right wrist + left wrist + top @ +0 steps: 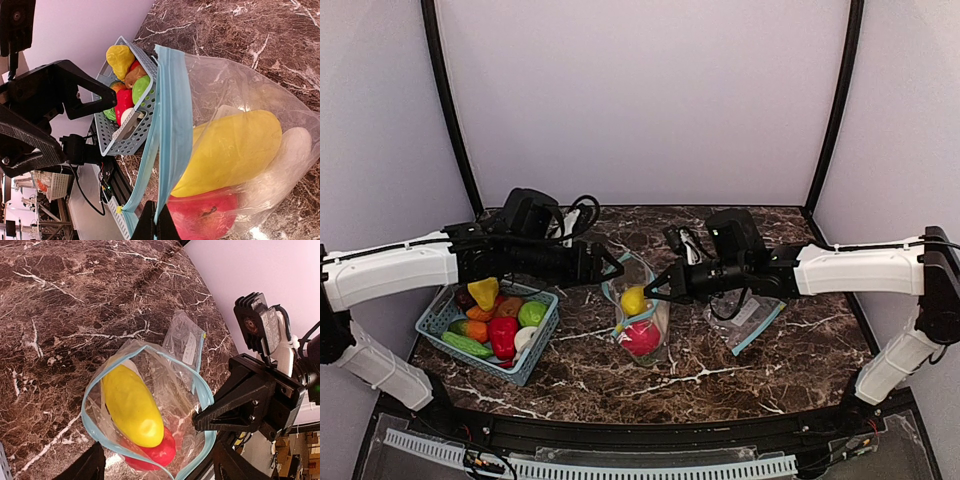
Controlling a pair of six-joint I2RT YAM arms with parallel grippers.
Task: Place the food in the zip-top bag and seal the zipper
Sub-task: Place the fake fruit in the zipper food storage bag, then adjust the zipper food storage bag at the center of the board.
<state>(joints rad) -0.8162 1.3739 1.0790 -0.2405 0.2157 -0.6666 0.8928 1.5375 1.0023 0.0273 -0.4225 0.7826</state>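
Filling: my right hand (pixel 658 288) pinches the clear, blue-rimmed zip-top bag (pixel 185 385), my left hand (pixel 612 266) spread. Next I'd fetch more glossy toy food (pixel 503 335).

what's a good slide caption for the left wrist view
Left wrist view: open zip-top bag holding a yellow fruit and a red apple, the right gripper at its rim.

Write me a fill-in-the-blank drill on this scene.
The bag holds a red fruit and a ____ one.
The basket sits on the ____ arm's side.
The right fingers pinch the rim of the ____.
Missing: yellow; left; bag.
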